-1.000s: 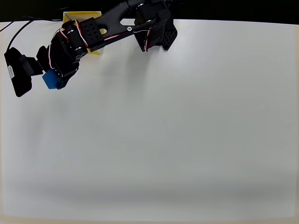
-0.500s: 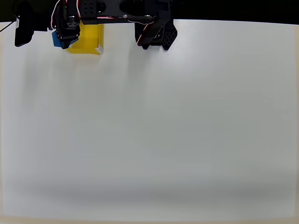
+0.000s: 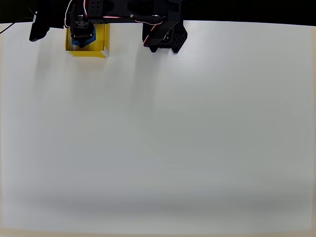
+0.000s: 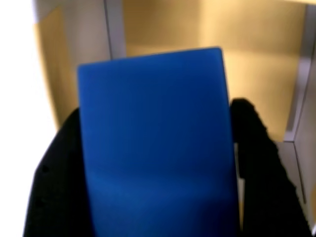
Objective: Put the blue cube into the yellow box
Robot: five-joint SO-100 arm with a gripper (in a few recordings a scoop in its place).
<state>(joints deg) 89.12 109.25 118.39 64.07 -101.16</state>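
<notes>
In the overhead view the black arm reaches along the table's (image 3: 158, 133) far edge toward 10 o'clock, and its gripper (image 3: 82, 35) hangs over the yellow box (image 3: 100, 40) there. The blue cube (image 3: 82, 41) is clamped between the two fingers, inside the box's outline. In the wrist view the cube (image 4: 155, 143) sits between the dark fingers (image 4: 57, 182), with the box's (image 4: 163, 27) yellow walls behind it from 9 through 3 o'clock.

White table (image 3: 173, 138), yellow box (image 3: 101, 39) at its far-left edge, arm base (image 3: 165, 37) nearby
</notes>
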